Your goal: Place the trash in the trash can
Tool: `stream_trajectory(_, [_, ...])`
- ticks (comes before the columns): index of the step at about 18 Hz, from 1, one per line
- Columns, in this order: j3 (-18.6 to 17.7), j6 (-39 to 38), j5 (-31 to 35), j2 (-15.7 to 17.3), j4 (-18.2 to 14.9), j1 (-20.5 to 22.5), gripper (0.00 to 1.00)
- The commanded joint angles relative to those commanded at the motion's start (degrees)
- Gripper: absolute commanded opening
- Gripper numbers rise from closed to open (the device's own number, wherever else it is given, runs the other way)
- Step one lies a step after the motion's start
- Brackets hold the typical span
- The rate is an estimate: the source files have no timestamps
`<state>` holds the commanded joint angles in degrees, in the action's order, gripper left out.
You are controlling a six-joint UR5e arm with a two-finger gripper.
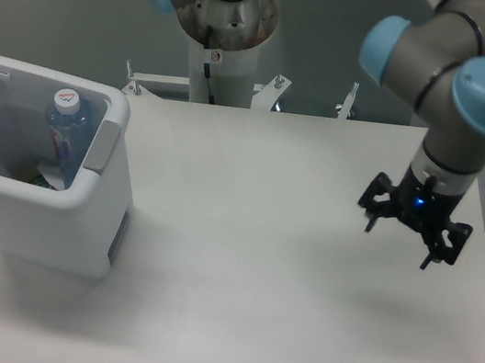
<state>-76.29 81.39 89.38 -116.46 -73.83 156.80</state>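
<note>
Gripper (397, 246) is hanging wide and empty; bin (52, 206) is lying at nine o'clock, bottle (63, 124) standing inside.

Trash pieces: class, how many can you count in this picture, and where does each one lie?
2. The bottle stands in the trash can, cap up. The wrapper lies at its foot on the can's floor. The can's near wall may hide more.

Claw (397, 246) spread wide, empty, pointing down; wrist vertical.
</note>
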Motion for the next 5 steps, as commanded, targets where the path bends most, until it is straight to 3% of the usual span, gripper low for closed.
stream_trajectory(5, [-0.70, 0.00, 0.09, -0.26, 0.09, -0.18, 1.00])
